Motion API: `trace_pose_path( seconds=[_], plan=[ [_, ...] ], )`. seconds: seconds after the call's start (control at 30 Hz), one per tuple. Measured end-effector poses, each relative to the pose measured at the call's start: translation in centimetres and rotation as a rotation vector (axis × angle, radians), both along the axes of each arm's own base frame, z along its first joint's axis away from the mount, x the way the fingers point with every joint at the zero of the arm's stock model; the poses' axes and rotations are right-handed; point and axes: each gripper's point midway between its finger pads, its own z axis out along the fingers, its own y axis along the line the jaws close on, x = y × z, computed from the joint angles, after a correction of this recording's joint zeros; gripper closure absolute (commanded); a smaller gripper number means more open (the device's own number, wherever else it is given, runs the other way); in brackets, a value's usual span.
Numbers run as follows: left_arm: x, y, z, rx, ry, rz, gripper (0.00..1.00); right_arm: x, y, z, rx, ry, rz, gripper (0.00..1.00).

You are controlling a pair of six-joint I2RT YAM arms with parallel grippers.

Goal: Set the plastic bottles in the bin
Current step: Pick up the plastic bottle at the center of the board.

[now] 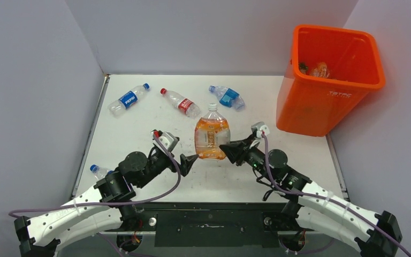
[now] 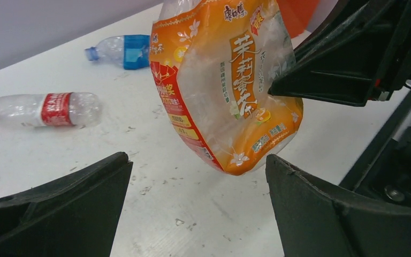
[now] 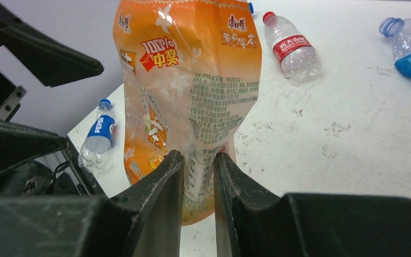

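Bottles (image 1: 319, 69) sit in the bin (image 1: 326, 107); four more lie loose, right gripper (image 3: 198, 160) pinching the orange bottle (image 1: 212, 138), left gripper (image 1: 189, 161) spread.

The orange-labelled bottle (image 3: 192, 80) was thin clear plastic, crumpled and dented, wrapped in a glossy printed film, and the red-labelled bottle (image 1: 179, 101), the Pepsi bottle (image 1: 129, 99) and the squashed blue-labelled bottle (image 1: 227, 97) showed the same clear, creased plastic. The worktop (image 1: 139, 139) was a matt white board, scuffed and flecked with grit, while the bin (image 1: 321, 101) was smooth bright orange plastic with a soft sheen. The fingers of the right pincer (image 3: 198, 156) were matt black plastic, faintly scratched and dusty, and those of the left pincer (image 2: 197, 159) looked the same.
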Motion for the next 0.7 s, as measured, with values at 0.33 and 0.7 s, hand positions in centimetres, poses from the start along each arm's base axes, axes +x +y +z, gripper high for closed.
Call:
trace_pose_path(
  seconds=[0.33, 0.7],
  plan=[
    [-0.7, -2.5, 1.5, -0.205, 0.149, -0.270, 0.04, -4.7, -2.4, 2.2, 0.042, -0.132, 0.130, 0.95],
    [-4.3, -5.4, 3.0, -0.349, 0.254, -0.608, 0.05, -7.1, -1.3, 2.2, 0.103, -0.123, 0.264, 0.95]
  ],
)
